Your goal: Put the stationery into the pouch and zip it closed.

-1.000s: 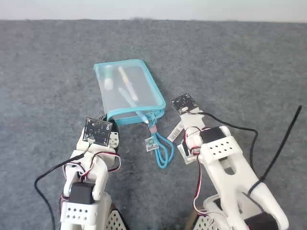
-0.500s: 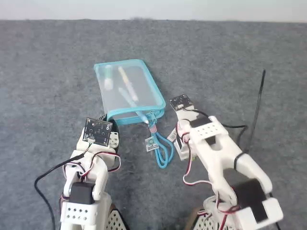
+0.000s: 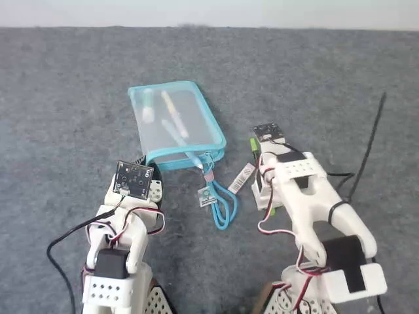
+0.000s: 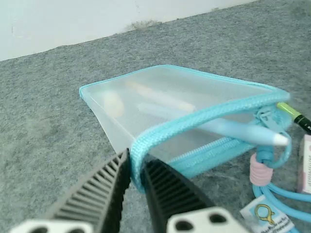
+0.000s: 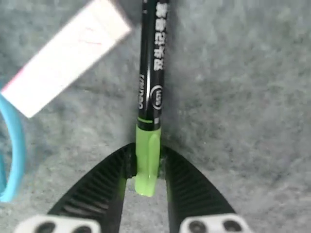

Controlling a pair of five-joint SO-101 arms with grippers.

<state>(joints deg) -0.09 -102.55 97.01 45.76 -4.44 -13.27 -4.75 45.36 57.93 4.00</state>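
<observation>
Right gripper (image 5: pixel 147 154): jaws clamped on the green cap end of a black marker (image 5: pixel 150 68). A white eraser (image 5: pixel 65 60) lies just beside the marker on the grey mat (image 3: pixel 340 85). Left gripper (image 4: pixel 136 167): jaws pinched on the blue zip edge of the pouch (image 4: pixel 180 94) at its near corner. The pouch lies on the mat with its near edge held up and its mouth open, and a pale blue pen (image 4: pixel 228 128) protrudes from it. A blue cord (image 3: pixel 224 204) trails from the zip end, between the arms. Further stationery shows through the clear wall.

Left fingers (image 4: pixel 95 194), right fingers (image 5: pixel 97 189) clamped.
</observation>
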